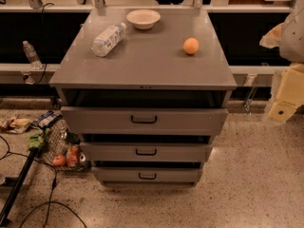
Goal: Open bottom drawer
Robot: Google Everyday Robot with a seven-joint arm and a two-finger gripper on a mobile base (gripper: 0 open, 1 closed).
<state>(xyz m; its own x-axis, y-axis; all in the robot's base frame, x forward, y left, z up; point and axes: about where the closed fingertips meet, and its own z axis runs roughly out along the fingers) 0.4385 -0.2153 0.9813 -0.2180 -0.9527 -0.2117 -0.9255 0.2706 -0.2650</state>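
Note:
The bottom drawer is the lowest and smallest grey front of the cabinet, near the floor, with a small black bar handle. It looks closed or nearly so. Above it are the mid-sized drawer front and the tallest drawer front. My gripper hangs at the right edge of the view, yellowish under a pale arm, well right of the cabinet and above the bottom drawer's height. It touches nothing.
On the cabinet top lie a clear water bottle, a beige bowl and an orange. A mesh bag of items, cables and a black pole lie on the floor at left.

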